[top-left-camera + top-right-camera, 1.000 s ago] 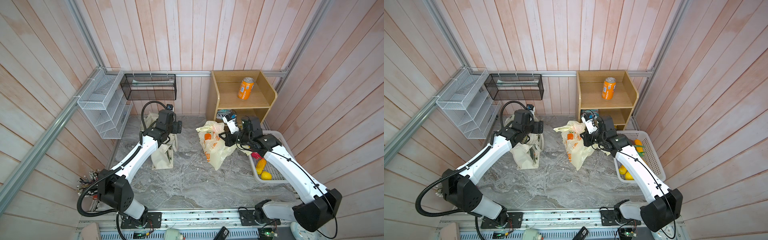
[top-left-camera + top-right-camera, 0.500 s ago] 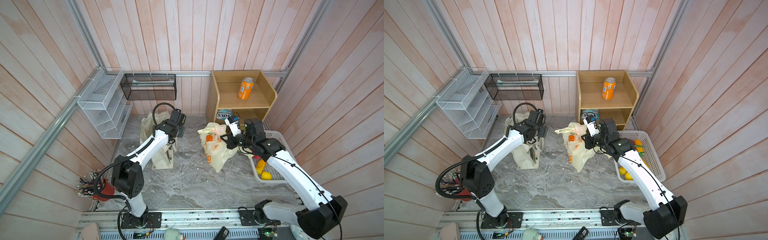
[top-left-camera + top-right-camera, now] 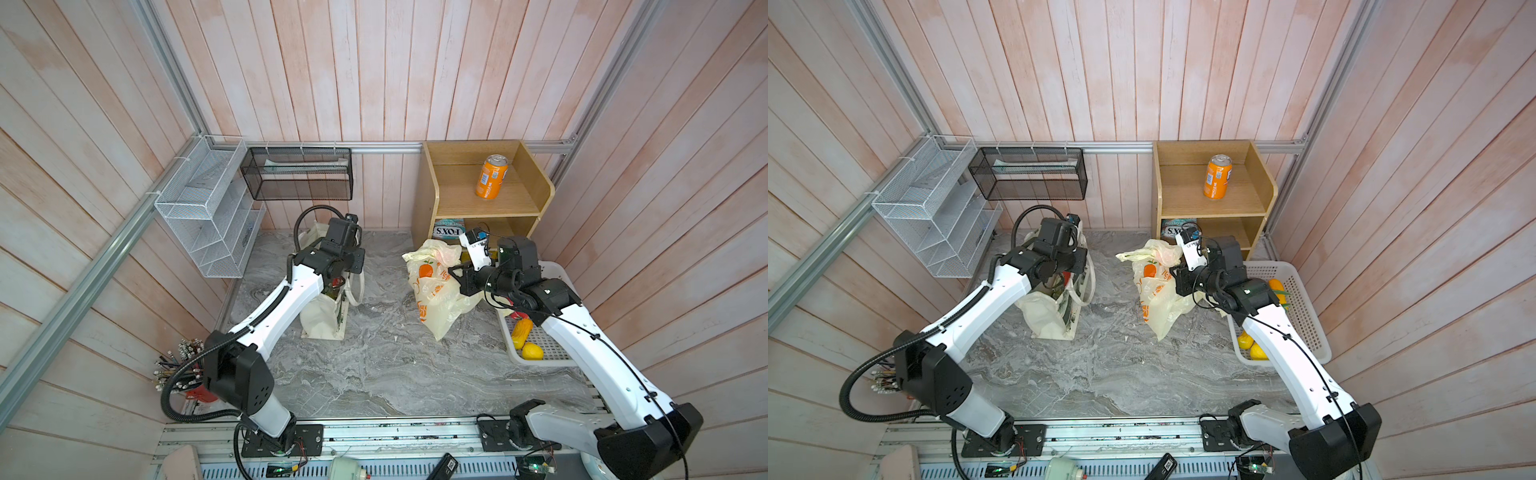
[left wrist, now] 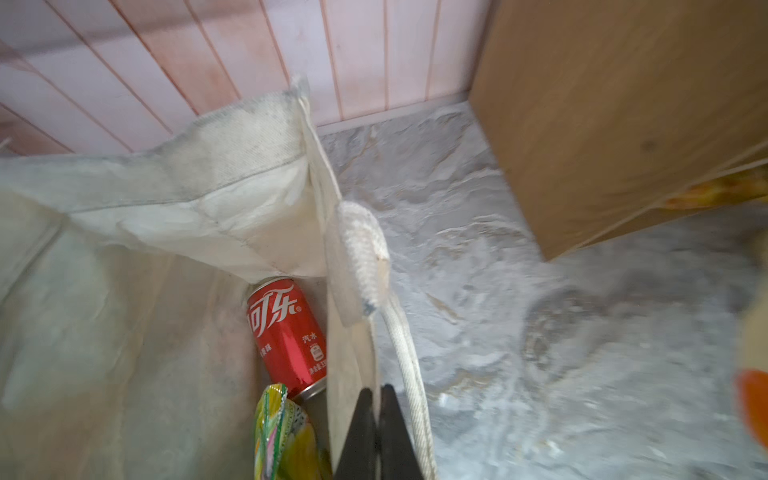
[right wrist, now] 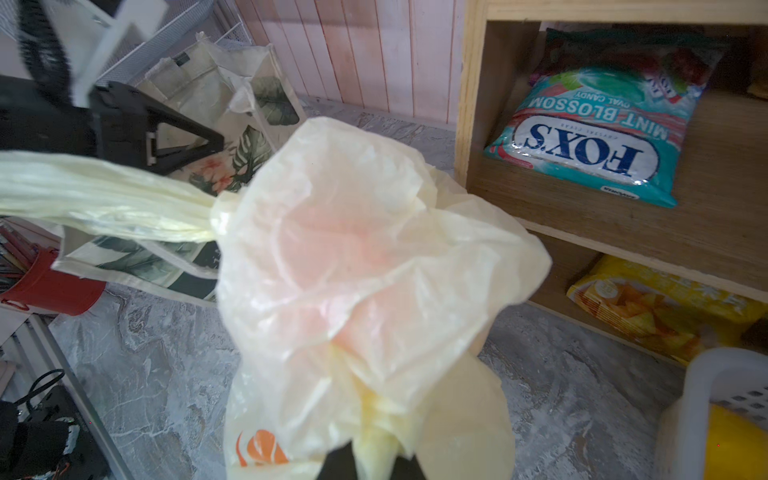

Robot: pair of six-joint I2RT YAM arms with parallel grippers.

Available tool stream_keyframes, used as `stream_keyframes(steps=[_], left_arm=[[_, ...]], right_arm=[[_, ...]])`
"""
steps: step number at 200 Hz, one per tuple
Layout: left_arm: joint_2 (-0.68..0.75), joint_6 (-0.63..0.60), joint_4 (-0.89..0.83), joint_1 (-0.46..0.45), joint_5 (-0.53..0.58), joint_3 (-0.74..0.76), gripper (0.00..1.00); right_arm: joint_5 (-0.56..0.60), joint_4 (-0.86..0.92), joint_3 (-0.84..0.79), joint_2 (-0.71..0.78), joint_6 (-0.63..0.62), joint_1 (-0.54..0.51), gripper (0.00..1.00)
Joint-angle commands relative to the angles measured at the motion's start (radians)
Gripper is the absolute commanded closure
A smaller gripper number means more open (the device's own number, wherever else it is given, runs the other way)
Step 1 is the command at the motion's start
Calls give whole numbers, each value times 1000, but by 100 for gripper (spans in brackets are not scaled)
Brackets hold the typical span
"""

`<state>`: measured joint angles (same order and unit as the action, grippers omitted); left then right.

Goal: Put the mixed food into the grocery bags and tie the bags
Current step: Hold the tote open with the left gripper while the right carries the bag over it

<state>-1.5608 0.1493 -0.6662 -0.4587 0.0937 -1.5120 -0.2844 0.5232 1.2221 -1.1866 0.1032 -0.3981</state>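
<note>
Left gripper: clenched at the rim of the canvas tote.
Rope handle: laid lengthwise just outside the tote, beside that gripper.
Cola can: seen inside the tote.
Right gripper: plastic carrier grasped, apart from the tote.

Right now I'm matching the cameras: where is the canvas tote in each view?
In both top views: canvas tote left of centre, under the left arm.
Left wrist: close up, seen into its open mouth.
Right wrist: in the background, behind the plastic bag.
Shared landmark: wooden shelf.
</note>
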Motion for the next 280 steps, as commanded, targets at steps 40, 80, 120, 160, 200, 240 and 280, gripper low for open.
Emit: stream_keyframes(steps=[40,80,120,160,200,240,280], left_arm=[[146,247,187,-107,-257,98,100],[86,318,320,-249,-229,116,100],[2,284,331,-296,-270,14,65],[68,194,284,-283,-168,5,41],[154,120,233,-157,-90,56,32],[155,25,184,-12,-75,107,27],[118,-34,171,73,-169,145,20]], right_arm=[[25,-34,16,19,27,54,100],[38,-26,4,20,28,81,100],[64,-4,9,32,32,103,100],[119,40,33,44,54,107,100],[181,115,129,47,89,107,100],[162,179,297,14,113,77,100],[201,226,466,-77,143,-53,100]])
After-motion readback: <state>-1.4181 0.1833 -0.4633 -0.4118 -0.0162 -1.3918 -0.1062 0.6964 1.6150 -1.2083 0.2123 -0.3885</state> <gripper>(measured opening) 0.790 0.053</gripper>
